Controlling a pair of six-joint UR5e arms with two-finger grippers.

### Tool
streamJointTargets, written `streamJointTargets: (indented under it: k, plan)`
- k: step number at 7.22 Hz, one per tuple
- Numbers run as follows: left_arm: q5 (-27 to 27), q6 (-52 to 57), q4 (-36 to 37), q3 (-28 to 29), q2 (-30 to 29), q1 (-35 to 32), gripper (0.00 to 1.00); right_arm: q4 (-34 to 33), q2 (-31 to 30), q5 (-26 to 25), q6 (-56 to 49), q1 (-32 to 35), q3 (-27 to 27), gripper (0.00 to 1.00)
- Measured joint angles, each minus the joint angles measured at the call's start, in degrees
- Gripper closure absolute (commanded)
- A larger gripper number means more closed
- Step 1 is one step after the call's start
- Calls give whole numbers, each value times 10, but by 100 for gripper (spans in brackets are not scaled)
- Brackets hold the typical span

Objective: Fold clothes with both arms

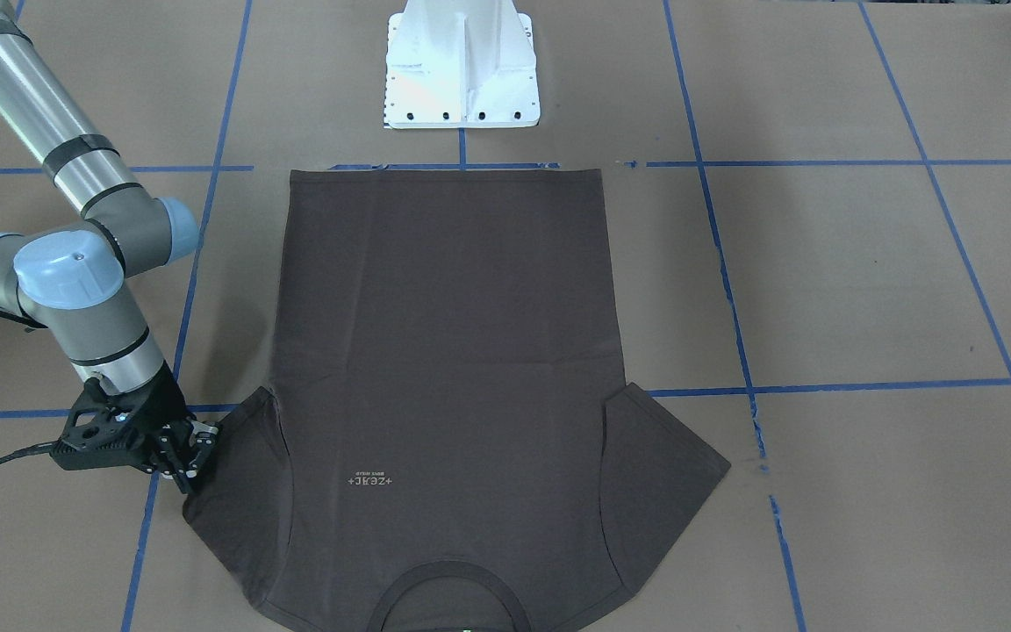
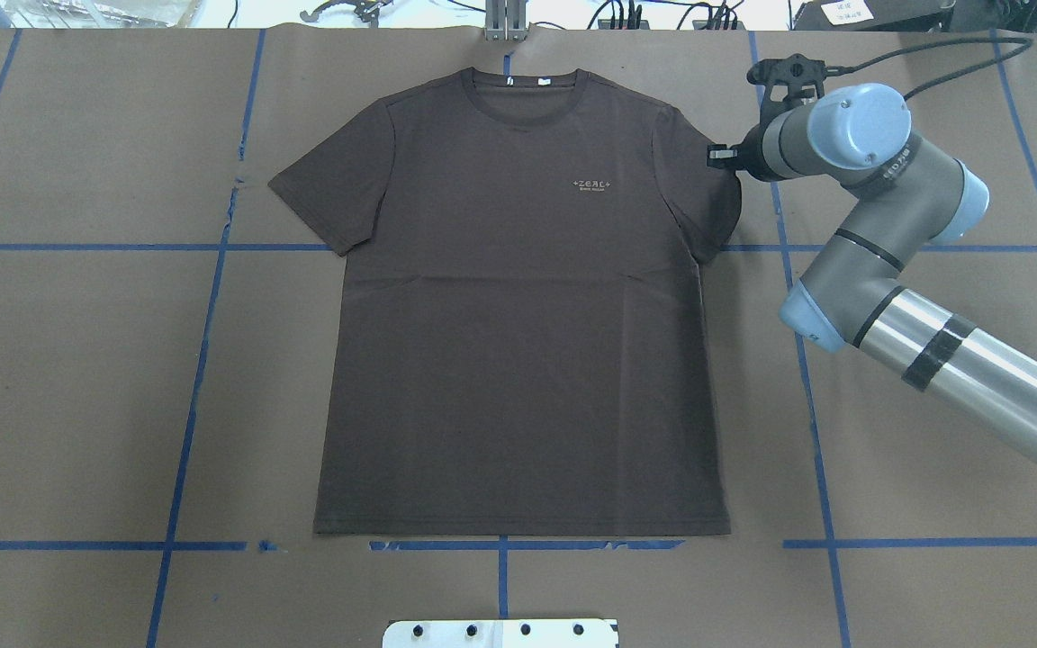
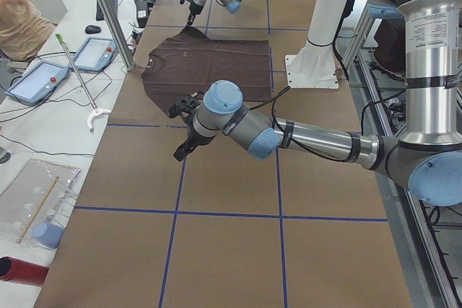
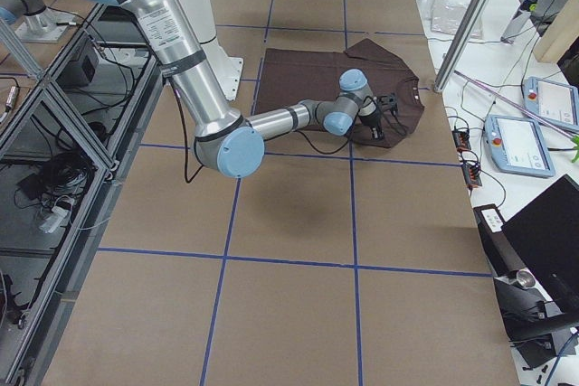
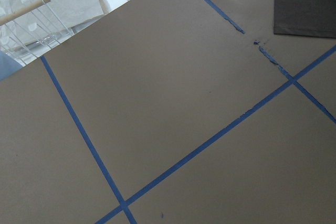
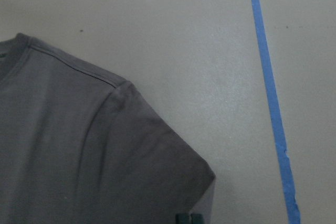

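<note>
A soft, light, limp dark T-shirt (image 2: 518, 342) lies flat mid-worktop (image 2: 77, 360), neck far, with the right gripper (image 2: 718, 157) jaws seemingly pinched on its right sleeve hem, a sensible hold, while the left gripper (image 3: 184, 151) hangs left of it, jaw state untellable.

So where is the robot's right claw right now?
In the overhead view the right gripper is on the right side, right at the outer edge of the T-shirt's sleeve, up near the shoulder end.
</note>
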Motion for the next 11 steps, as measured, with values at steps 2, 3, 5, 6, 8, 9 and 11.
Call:
streamJointTargets:
  k: [2,3,5,6,8,9,11]
  plan:
    - [0,0,0,0,0,0,0,-47,47,-48,41,-36,10,100]
    - [0,0,0,0,0,0,0,-52,64,-66,55,-52,6,100]
    - [0,1,1,-1,1,0,0,-53,90,-100,67,-77,-16,1]
    - [0,1,1,0,1,0,0,-53,96,-112,70,-87,-25,0]
    - [0,-1,1,0,-3,0,0,-61,105,-124,70,-93,-34,0]
    - [1,-13,1,2,-15,1,0,-90,118,-105,58,-84,-31,0]
    - [2,-67,-21,4,-49,7,0,-153,116,0,-5,-29,20,0]
